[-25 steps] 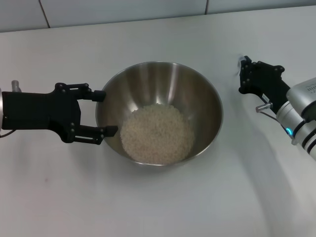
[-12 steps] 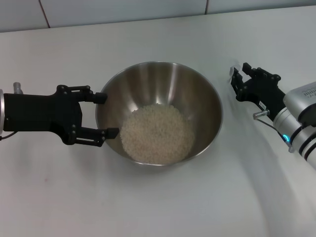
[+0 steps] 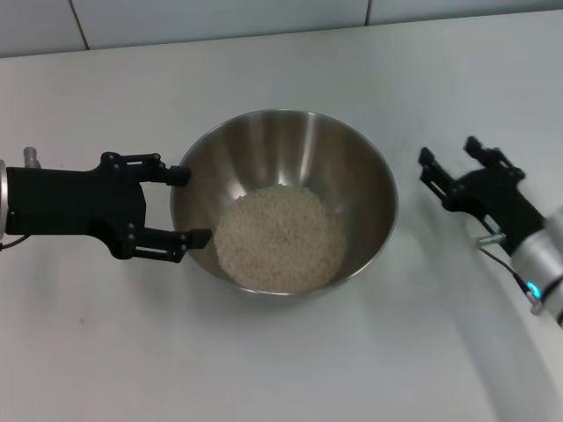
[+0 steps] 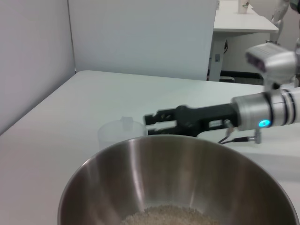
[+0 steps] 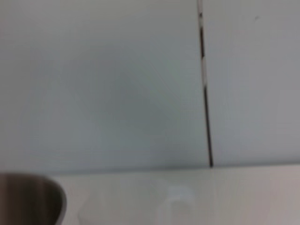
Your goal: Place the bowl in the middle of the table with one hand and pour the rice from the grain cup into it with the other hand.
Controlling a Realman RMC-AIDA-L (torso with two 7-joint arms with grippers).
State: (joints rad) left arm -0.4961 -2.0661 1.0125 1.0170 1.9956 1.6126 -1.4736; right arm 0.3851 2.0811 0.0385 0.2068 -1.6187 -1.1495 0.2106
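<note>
The steel bowl (image 3: 290,149) stands mid-table with a heap of rice (image 3: 280,237) in its bottom. It also shows in the left wrist view (image 4: 178,173). My left gripper (image 3: 186,204) is open, its fingers reaching over the bowl's left rim. The clear grain cup (image 4: 121,134) stands upright and looks empty on the table beyond the bowl. It shows faintly in the right wrist view (image 5: 140,206), and I cannot make it out in the head view. My right gripper (image 3: 450,154) is open and empty to the right of the bowl, and in the left wrist view (image 4: 152,122) it is just beside the cup.
The white table (image 3: 264,369) runs to a light wall at the back. In the left wrist view another table (image 4: 239,21) stands farther off behind a partition.
My right gripper moved toward the bowl, then drew back to the right and nearer to me, with nothing between its fingers now. The left gripper and the bowl have hardly moved.
</note>
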